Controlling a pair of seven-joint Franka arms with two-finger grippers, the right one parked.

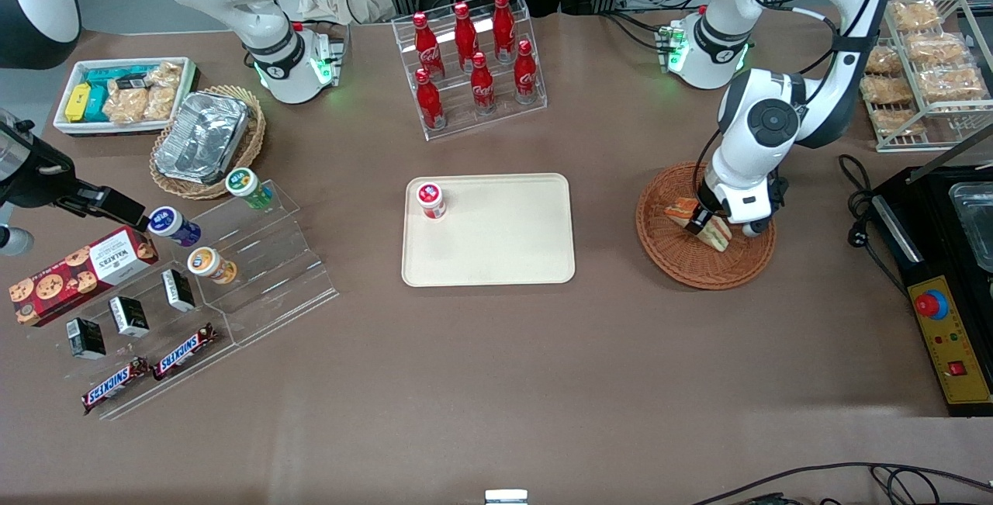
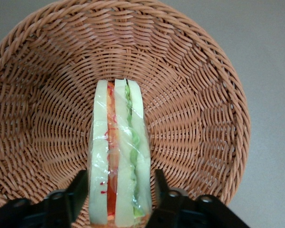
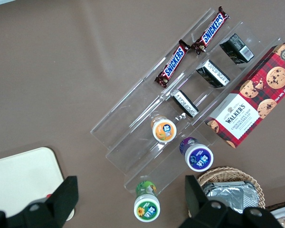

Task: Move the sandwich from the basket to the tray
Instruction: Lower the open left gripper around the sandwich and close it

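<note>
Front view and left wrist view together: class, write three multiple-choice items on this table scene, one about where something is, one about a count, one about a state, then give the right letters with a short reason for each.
1. Where is the sandwich?
A. On the tray
B. In the basket
C. On the bare table

2. How many red bottles stand in the clear rack?
A. Four
B. Six
C. Ten

3. How does the left arm's claw stand?
A. Open, a finger on either side of the sandwich
B. Hanging over the tray
C. Shut on the small jar

Key: 1 B, the wedge stands on edge inside the woven basket. 2 B, six bottles show in the front view. 3 A, in the wrist view gaps show between each finger and the wrapped bread; the cream tray holds only a small red-lidded jar.
</note>
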